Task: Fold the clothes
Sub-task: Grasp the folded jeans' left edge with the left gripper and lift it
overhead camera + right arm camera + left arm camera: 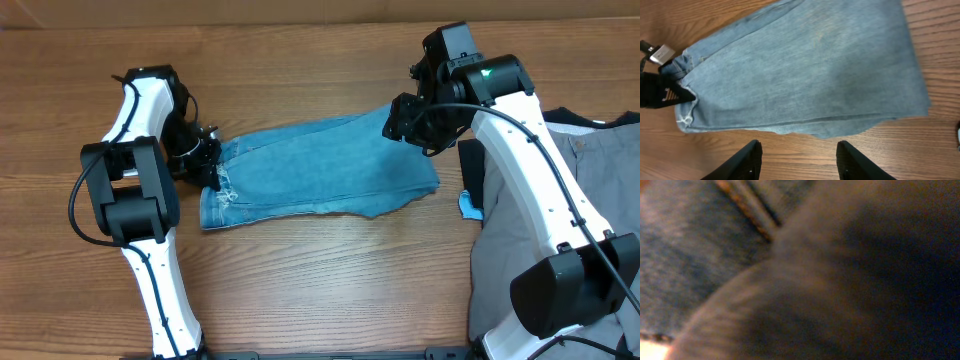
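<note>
The light blue jeans (320, 170) lie folded into a flat strip across the middle of the wooden table. My left gripper (205, 165) is at their left end and looks shut on the frayed edge. It also shows in the right wrist view (660, 95), touching the denim corner. The left wrist view is a blurred close-up of denim (685, 255) with a stitched seam and a dark shape over most of it. My right gripper (799, 147) is open and empty. It hovers above the jeans' right end (412, 122), and the jeans (805, 70) lie beyond its fingers.
A grey garment (580, 200) lies at the right edge under the right arm, with a dark garment (575, 118) behind it. A small blue item (468, 206) lies just right of the jeans. Bare wood runs along the table's front.
</note>
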Tool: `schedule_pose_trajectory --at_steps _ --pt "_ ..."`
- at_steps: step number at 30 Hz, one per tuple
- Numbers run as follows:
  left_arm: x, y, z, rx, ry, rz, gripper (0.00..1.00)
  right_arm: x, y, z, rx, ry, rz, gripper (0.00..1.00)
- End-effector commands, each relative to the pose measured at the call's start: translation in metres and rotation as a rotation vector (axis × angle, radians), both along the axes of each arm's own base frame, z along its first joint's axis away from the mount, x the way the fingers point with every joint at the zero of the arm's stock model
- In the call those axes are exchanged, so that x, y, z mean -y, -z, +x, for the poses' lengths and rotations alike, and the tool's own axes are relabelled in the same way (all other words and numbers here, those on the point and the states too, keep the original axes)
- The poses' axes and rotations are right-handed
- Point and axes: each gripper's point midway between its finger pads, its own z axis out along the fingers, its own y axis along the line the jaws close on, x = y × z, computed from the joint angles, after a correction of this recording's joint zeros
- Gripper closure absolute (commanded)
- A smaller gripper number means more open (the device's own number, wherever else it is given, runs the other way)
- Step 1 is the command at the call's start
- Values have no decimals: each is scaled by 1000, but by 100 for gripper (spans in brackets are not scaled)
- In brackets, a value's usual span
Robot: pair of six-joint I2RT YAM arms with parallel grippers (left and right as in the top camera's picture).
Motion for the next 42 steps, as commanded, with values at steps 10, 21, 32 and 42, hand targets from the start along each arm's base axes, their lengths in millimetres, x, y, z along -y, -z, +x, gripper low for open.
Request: schedule_pose_trajectory --at_steps 10,21,32,42 --pt "-41 -184 48 470 -219 90 96 7 1 0 6 16 -26 48" --pt "43 -224 64 615 -188 79 96 -1 59 -7 -51 28 32 49" --pt "11 -213 60 578 -239 284 96 -28 66 3 24 -56 168 49" --pt "-98 -206 59 566 -402 512 96 -93 33 28 274 -238 297 50"
